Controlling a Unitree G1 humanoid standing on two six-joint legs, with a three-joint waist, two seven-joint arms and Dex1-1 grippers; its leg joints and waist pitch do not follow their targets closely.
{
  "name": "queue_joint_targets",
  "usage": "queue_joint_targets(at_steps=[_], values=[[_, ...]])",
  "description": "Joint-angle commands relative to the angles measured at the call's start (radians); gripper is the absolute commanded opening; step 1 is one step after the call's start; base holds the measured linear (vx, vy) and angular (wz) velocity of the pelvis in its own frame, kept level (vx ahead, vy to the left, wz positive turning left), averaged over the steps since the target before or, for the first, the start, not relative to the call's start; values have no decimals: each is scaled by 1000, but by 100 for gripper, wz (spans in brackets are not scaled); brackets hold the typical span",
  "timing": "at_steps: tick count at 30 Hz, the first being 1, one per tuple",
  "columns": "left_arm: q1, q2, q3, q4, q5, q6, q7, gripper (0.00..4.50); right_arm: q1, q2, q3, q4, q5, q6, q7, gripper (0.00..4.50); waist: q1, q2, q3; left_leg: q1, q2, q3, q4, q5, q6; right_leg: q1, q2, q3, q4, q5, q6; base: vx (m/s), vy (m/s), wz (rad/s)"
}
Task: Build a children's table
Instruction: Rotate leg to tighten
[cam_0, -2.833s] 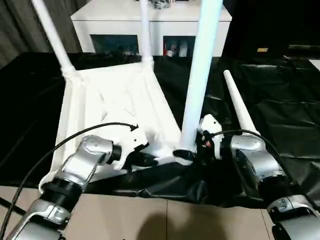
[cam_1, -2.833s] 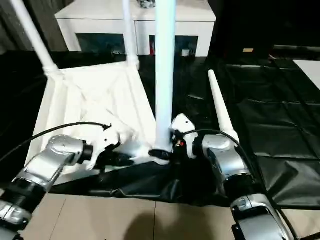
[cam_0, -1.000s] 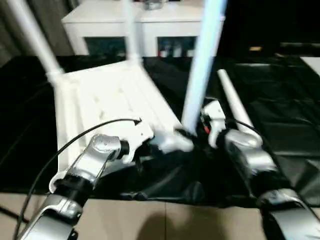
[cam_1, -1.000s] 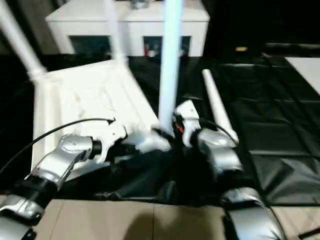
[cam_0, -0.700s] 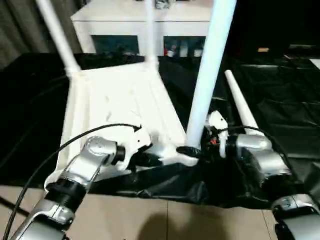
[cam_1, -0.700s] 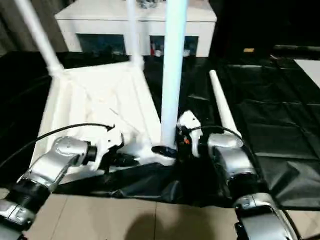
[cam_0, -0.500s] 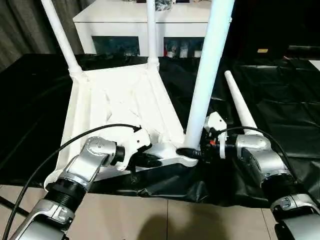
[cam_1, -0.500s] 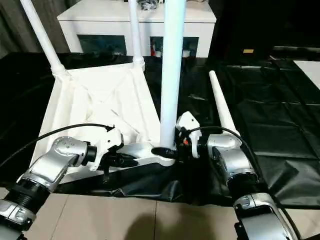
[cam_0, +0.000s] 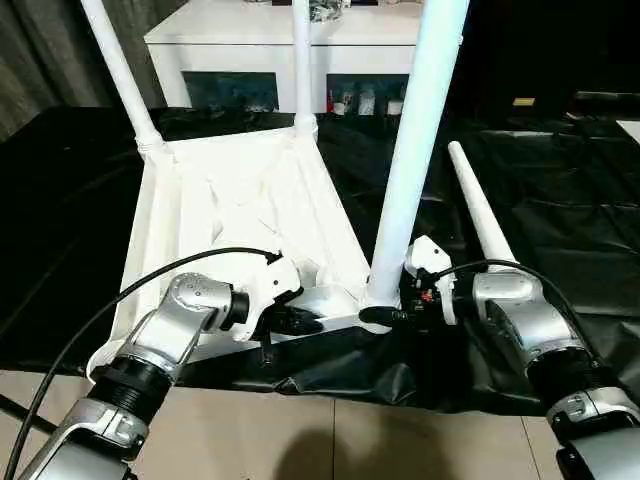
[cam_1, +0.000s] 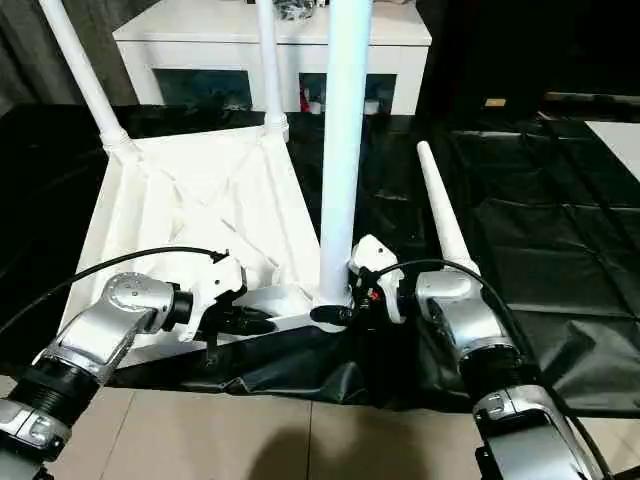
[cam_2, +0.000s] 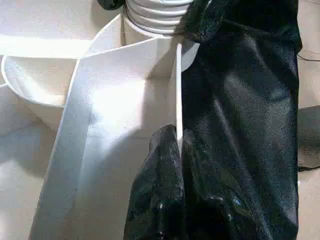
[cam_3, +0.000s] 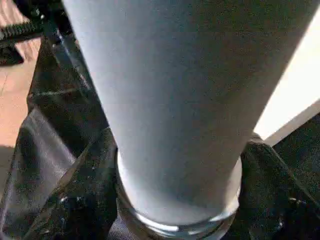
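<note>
No legible text, label, brand, number or sign was found in any view.
</note>
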Motion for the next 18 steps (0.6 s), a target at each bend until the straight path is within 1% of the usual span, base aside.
queue_joint_targets(at_steps=[1, 2, 3, 4, 5, 6, 7, 8, 9, 10, 11, 12, 13, 14, 15, 16, 17, 18], values=[[-5, -20, -13, -3, -1, 12, -3, 0, -6, 35, -39, 6, 47, 26, -51, 276, -3, -12, -59, 3, 22, -5, -74, -178, 69, 59, -35, 42, -69, -221, -232, 0, 0, 0], [-6, -29, -9, 3, 0, 17, 12, 0, 0, 55, -59, 7, 66, 34, -75, 276, -5, -9, -58, 3, 22, -6, -76, -182, 62, 59, -36, 41, -70, -227, -228, 0, 0, 0], [-10, -58, 4, 21, 3, 25, 65, 0, 10, 97, -91, 13, 86, 38, -144, 275, -8, -11, -57, 4, 22, -5, -76, -183, 56, 57, -35, 43, -72, -223, -226, 0, 0, 0], [-10, -61, 5, 23, 3, 26, 72, 0, 12, 101, -95, 14, 88, 39, -152, 275, -9, -11, -56, 5, 22, -6, -77, -188, 50, 56, -35, 43, -73, -229, -224, 0, 0, 0], [-13, -78, 13, 33, 3, 32, 98, 0, 18, 121, -109, 15, 97, 42, -185, 275, -12, -15, -57, 3, 19, -7, -78, -189, 45, 60, -36, 42, -73, -241, -217, 0, 0, 0], [-17, -100, 23, 48, 3, 40, 136, 0, 28, 146, -119, 11, 102, 45, -229, 275, -15, -14, -55, 3, 19, -8, -79, -191, 41, 58, -36, 43, -77, -253, -212, 0, 0, 0], [-23, -119, 30, 64, 8, 44, 173, 0, 36, 166, -121, 6, 98, 45, -265, 275, -19, -15, -55, 2, 18, -9, -79, -194, 39, 59, -35, 42, -77, -261, -208, 0, 0, 0], [-32, -140, 36, 83, 16, 52, 218, 0, 44, 188, -124, 2, 93, 43, -309, 275, -22, -13, -55, 5, 17, -9, -80, -204, 36, 57, -34, 42, -79, -278, -203, 0, 0, 0], [-47, -171, 44, 116, 29, 61, 284, 0, 49, 223, -134, 3, 85, 47, -382, 275, -26, -12, -51, 8, 15, -7, -80, -217, 31, 52, -33, 43, -85, -298, -197, 0, 0, 0], [-54, -185, 52, 132, 32, 64, 317, 0, 46, 234, -139, 12, 74, 41, -429, 275, -26, -14, -53, 8, 15, -9, -82, -220, 28, 56, -35, 42, -86, -312, -192, 0, 0, 0], [-82, -235, 82, 189, 39, 73, 431, 0, 33, 276, -163, 47, 45, 33, -590, 275, -29, -11, -51, 3, 14, -10, -83, -216, 24, 57, -35, 42, -87, -322, -183, 0, 0, 0], [-95, -255, 93, 214, 43, 70, 480, 0, 26, 293, -174, 63, 35, 28, -660, 275, -33, -12, -48, 8, 12, -11, -85, -246, 10, 53, -34, 40, -95, -380, -166, 0, 0, 0], [-107, -273, 102, 238, 48, 66, 526, 0, 18, 308, -185, 78, 26, 23, -725, 275, -36, -14, -47, 7, 10, -12, -86, -256, 6, 54, -33, 38, -97, -403, -157, 0, 0, 0], [-127, -300, 117, 276, 59, 54, 598, 0, 6, 332, -207, 101, 12, 14, -826, 275, -37, -11, -45, 13, 9, -13, -88, -285, 2, 50, -35, 38, -105, -446, -140, 0, 0, 0], [-142, -321, 123, 305, 72, 35, 648, 0, -3, 352, -222, 115, 1, 10, -893, 275, -41, -11, -43, 16, 8, -12, -87, -301, 0, 45, -35, 38, -110, -471, -133, 0, 0, 0], [-153, -337, 129, 326, 80, 16, 686, 0, -10, 367, -232, 124, -7, 4, -940, 274, -43, -12, -47, 18, 5, -14, -89, -301, 0, 50, -34, 37, -112, -474, -124, 0, 0, 0], [-164, -352, 127, 347, 88, -3, 707, 0, -18, 386, -234, 132, -8, 0, -957, 274, -42, -12, -52, 16, 4, -13, -88, -273, 13, 53, -34, 38, -112, -435, -123, 0, 0, 0], [-179, -364, 120, 375, 102, -32, 732, 0, -26, 404, -228, 134, -16, -15, -968, 274, -41, -13, -54, 14, 5, -13, -90, -246, 28, 57, -33, 38, -110, -387, -132, 0, 0, 0]])
